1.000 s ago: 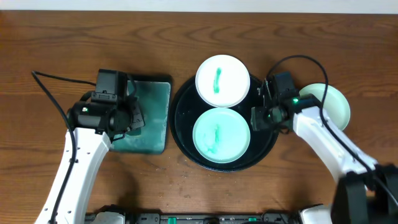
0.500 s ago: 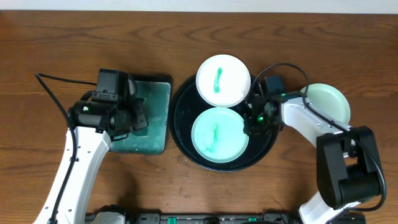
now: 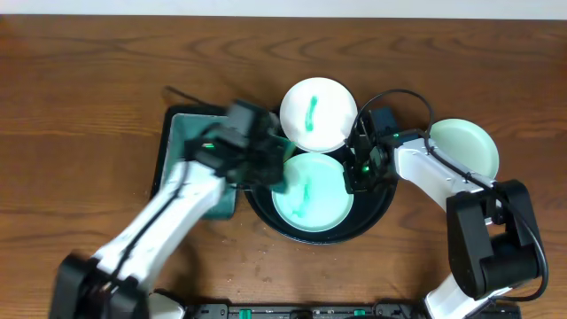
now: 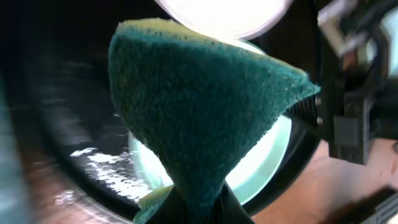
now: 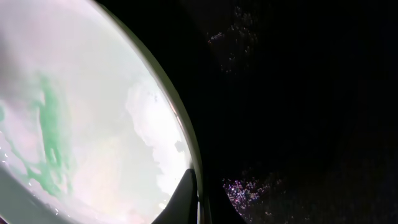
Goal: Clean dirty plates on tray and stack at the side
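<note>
Overhead, the round tray [image 3: 383, 211] holds two green-smeared plates: the far plate [image 3: 318, 113] overlaps its back rim and the near plate [image 3: 310, 199] lies inside it; a third plate [image 3: 465, 149] rests on the table [image 3: 89, 71] to the right, off the tray; the left gripper [image 3: 270, 167], blurred, is clamped on a green sponge [image 4: 199, 106] over the near plate's left edge; the right gripper [image 3: 358, 173] sits at that plate's right rim; whether it pinches the rim, I cannot tell.

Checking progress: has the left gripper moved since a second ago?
Yes. The left gripper, holding the sponge, swung right from the rectangular tray to over the round tray.
</note>
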Motion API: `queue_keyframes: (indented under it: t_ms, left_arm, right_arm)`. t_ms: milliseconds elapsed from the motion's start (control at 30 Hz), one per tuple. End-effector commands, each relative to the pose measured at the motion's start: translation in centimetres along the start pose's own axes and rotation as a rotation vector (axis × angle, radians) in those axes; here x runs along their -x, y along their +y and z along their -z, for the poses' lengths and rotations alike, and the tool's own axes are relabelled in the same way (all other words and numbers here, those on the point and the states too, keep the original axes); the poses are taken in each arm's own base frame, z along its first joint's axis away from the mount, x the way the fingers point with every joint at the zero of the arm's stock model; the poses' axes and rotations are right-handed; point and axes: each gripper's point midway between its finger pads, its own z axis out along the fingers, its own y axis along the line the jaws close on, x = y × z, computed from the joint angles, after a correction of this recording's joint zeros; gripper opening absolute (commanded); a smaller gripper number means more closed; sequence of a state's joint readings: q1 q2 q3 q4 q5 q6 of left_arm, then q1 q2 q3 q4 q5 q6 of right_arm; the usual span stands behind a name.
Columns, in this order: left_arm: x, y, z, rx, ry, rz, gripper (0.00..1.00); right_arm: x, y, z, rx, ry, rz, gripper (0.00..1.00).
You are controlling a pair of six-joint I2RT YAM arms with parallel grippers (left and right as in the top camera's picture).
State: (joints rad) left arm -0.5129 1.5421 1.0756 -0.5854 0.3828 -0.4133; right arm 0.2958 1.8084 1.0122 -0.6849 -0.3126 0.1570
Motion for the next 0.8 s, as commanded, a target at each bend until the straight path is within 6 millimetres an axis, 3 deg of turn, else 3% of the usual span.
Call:
queue_keyframes:
  t_ms: [0,133,233,367,500,633,767]
  left_arm:
    - [-2.3,-1.0,-4.0,-0.002,0.101,0.021,0.07]
    - [-3.6,-0.8,-7.9,0.024,0.166,0.032,0.07]
    - [-3.9,2.1,-9.4,0.150,0.167,0.042,0.07]
    - [-3.6,8.1,-8.4,0.470,0.114,0.029,0.07]
    - [-3.3,10.1,-6.8,0.596,0.111,0.015,0.07]
    - [-3.4,8.3,-7.6,0.490,0.134,0.038,0.07]
    - [-3.9,2.2,-10.2,0.140,0.207,0.074,0.07]
  right_arm:
    - [-0.9,-0.2,-1.0,-0.031,0.037,-0.002,0.01]
    - [-0.9,-0.2,-1.0,-0.032,0.036,-0.001,0.01]
    - [-0.9,-0.2,-1.0,-0.032,0.037,-0.001,0.01]
    - [-1.0,-0.3,-1.0,-0.033,0.039,-0.002,0.01]
    - [-1.0,-0.3,-1.0,-0.033,0.039,-0.002,0.01]
    - [-1.0,-0.3,-1.0,-0.033,0.039,-0.002,0.01]
    - [-1.0,-0.3,-1.0,-0.033,0.041,-0.003,0.01]
